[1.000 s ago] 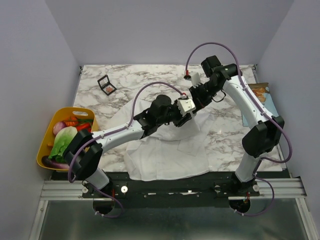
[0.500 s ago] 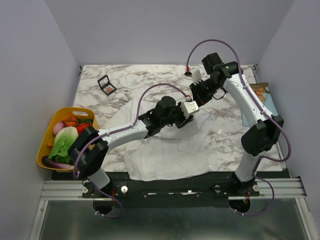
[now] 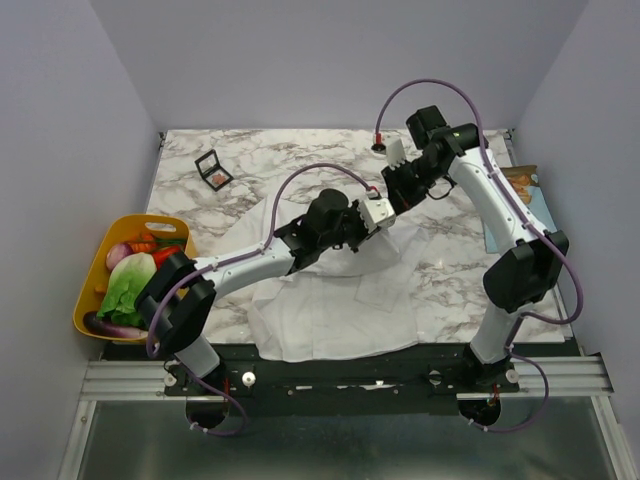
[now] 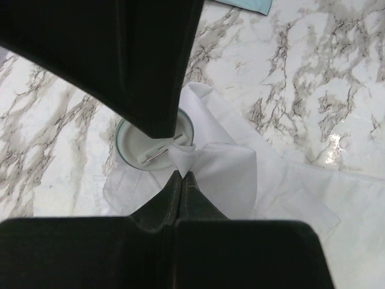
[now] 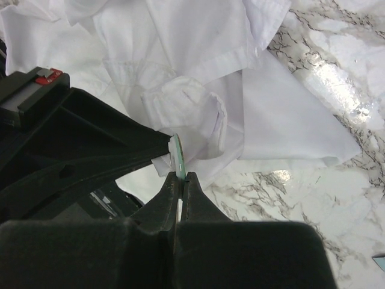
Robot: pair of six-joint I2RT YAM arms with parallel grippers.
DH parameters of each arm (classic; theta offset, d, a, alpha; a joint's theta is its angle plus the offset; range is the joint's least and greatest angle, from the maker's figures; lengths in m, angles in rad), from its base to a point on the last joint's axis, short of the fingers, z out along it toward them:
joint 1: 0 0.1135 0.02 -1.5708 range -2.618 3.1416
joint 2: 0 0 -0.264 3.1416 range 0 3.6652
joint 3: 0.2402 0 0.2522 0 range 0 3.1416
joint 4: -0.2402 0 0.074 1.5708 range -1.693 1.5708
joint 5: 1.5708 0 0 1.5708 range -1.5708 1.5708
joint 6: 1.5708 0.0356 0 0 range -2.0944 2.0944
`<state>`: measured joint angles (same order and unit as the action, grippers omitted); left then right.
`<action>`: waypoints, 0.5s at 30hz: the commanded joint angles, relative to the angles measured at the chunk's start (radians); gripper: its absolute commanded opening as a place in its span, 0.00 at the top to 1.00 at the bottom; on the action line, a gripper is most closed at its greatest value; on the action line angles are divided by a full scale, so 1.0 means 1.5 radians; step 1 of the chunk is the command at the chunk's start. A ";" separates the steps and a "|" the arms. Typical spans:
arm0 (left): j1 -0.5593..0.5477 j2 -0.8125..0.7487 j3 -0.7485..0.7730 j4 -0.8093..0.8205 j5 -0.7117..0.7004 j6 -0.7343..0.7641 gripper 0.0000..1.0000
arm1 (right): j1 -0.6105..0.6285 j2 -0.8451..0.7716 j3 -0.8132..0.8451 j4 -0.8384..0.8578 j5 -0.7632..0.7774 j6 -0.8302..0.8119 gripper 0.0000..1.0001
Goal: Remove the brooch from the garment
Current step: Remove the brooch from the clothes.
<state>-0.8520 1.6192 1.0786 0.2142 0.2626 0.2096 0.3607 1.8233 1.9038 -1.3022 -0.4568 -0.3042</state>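
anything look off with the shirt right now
Yes: the shirt is rumpled, with a fabric tip pinched in the left claw beside the brooch, which the right claw grips edge-on.

The garment (image 4: 228,174) is thin white cloth, matt and softly creased. The brooch (image 4: 135,147) shows a smooth, pale back with a slight sheen, crossed by a thin metal pin. The fingers (image 4: 156,211) look like matt black plastic. The desk (image 4: 313,72) is glossy and marble-patterned, throwing bright glare.
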 commanded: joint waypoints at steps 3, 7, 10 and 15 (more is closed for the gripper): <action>0.040 -0.046 -0.021 -0.021 0.044 0.010 1.00 | -0.019 -0.041 -0.028 0.013 0.035 -0.022 1.00; 0.062 -0.049 -0.019 -0.024 0.041 0.013 1.00 | -0.020 -0.047 -0.057 0.002 0.007 -0.060 0.99; 0.063 -0.044 -0.018 -0.025 0.053 0.011 1.00 | -0.019 -0.044 -0.066 -0.026 -0.049 -0.092 0.99; 0.063 -0.023 -0.009 -0.028 0.047 0.010 1.00 | -0.019 -0.045 -0.063 -0.068 -0.124 -0.119 0.99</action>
<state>-0.7780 1.5799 1.0645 0.1875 0.3485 0.2165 0.3450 1.7874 1.8179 -1.2865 -0.5610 -0.4168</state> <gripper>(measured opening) 0.009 0.025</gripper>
